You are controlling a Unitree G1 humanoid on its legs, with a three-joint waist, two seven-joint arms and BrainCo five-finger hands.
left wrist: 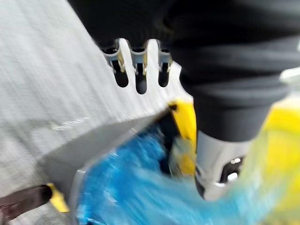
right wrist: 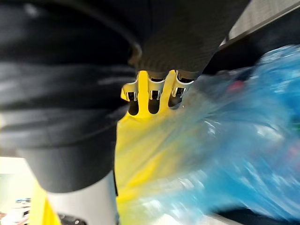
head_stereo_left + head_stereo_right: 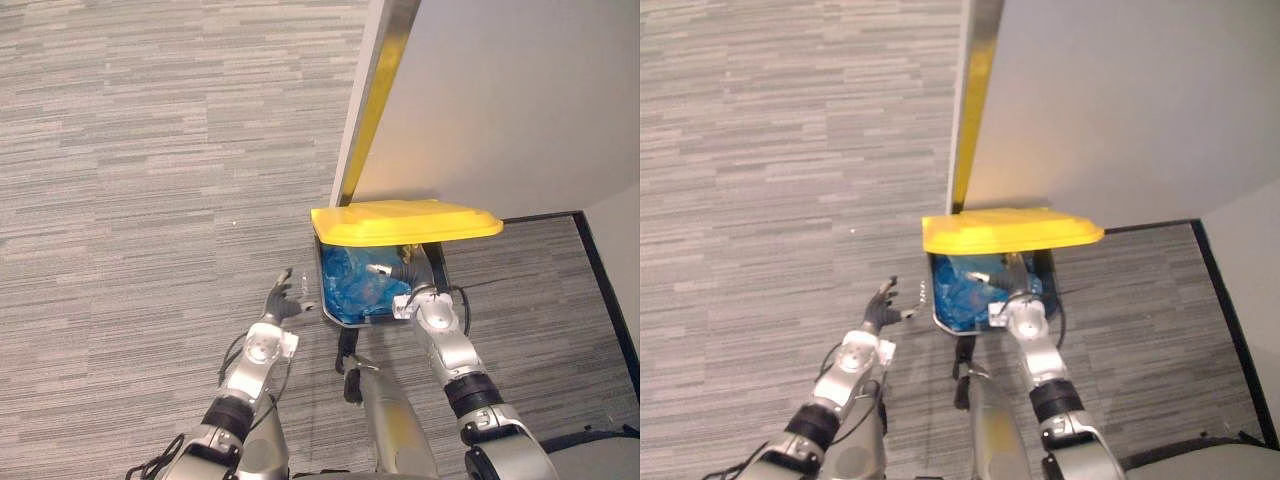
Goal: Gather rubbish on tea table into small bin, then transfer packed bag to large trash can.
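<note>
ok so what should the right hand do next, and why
Probably draw the right hand up out of the large trash can: the blue bag already lies inside it, under the raised yellow lid, with the left hand open alongside.

Left hand (image 1: pixel 139 58), blue bag (image 1: pixel 126 183), yellow lid (image 1: pixel 186 123)

No readable text or numbers on the yellow lid (image 3: pixel 405 222) or blue bag (image 3: pixel 355 282)

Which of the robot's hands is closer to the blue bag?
Right. The right hand is inside the large trash can, close by the blue bag; the left hand hovers over the carpet outside the can's left side.
</note>
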